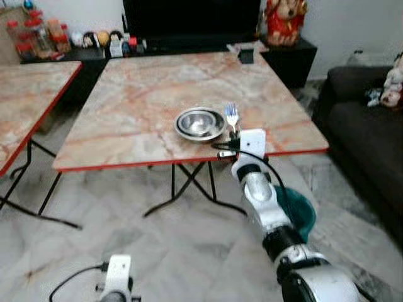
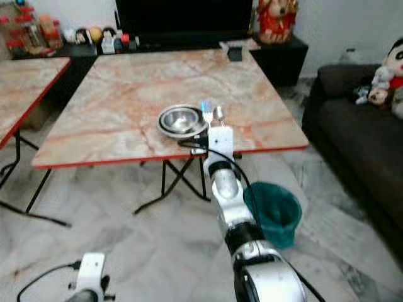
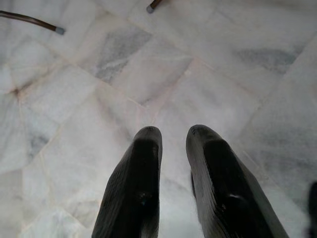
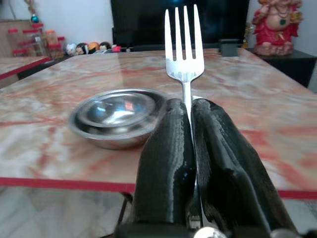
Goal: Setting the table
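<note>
Steel fork [image 4: 184, 54], tines away from robot, pinched in right end effector [image 4: 190, 116] beside bowl [image 4: 116, 115].

Two silver metal arms with black joint bands — each ending in a white boxy wrist block [image 1: 252, 143] trailing a thin black cable — carry glossy black, round-tipped fingers [image 4: 168, 163].

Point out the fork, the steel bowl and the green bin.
fork [image 4: 184, 64], right wrist view, on the base of its tines, above the right gripper's shut fingers.
steel bowl [image 1: 199, 123], left eye view, on its inner bottom.
green bin [image 2: 277, 211], right eye view, on its inner wall.
</note>
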Robot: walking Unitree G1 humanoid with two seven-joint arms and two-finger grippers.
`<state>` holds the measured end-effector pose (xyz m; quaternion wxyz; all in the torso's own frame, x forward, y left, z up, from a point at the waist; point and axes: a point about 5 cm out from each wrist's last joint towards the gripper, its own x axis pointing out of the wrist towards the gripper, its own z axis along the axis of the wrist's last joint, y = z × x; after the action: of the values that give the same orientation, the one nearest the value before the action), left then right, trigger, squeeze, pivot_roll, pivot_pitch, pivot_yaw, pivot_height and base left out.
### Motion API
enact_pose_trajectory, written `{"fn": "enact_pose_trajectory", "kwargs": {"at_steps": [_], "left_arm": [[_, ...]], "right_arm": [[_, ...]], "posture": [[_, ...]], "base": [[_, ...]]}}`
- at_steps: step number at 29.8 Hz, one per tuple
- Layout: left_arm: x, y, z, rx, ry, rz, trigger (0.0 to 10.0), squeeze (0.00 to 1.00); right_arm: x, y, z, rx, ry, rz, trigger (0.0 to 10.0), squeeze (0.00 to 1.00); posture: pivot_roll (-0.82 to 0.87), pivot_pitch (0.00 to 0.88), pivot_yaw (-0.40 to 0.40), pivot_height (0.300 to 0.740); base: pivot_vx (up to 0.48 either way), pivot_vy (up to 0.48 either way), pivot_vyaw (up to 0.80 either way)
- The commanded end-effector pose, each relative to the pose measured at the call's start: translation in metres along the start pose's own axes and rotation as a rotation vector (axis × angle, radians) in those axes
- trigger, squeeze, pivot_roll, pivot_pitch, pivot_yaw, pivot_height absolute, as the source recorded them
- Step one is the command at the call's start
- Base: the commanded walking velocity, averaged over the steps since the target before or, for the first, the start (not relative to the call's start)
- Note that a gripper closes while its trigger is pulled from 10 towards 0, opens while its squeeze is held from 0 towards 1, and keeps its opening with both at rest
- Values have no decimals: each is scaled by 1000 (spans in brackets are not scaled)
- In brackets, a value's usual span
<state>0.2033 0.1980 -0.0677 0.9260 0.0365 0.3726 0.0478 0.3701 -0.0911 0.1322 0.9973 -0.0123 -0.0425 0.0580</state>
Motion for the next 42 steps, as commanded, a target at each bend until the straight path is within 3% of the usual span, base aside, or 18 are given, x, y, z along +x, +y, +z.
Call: {"fn": "enact_pose_trajectory", "kwargs": {"at_steps": [1, 7, 42], "left_arm": [[-1, -7, -1, -26, -9, -24, 10000, 0], [0, -5, 0, -22, -11, -11, 10000, 0], [0, -7, -1, -14, 0, -19, 10000, 0]], "right_arm": [[1, -5, 1, 2, 3, -20, 10000, 0], [1, -5, 1, -1, 3, -29, 10000, 0], [2, -6, 1, -2, 17, -30, 10000, 0]], "posture": [[-16, 0, 53, 740], [-15, 0, 55, 740], [-18, 0, 53, 740]], "base": [[0, 0, 0], [45, 0, 0], [451, 0, 0]]}}
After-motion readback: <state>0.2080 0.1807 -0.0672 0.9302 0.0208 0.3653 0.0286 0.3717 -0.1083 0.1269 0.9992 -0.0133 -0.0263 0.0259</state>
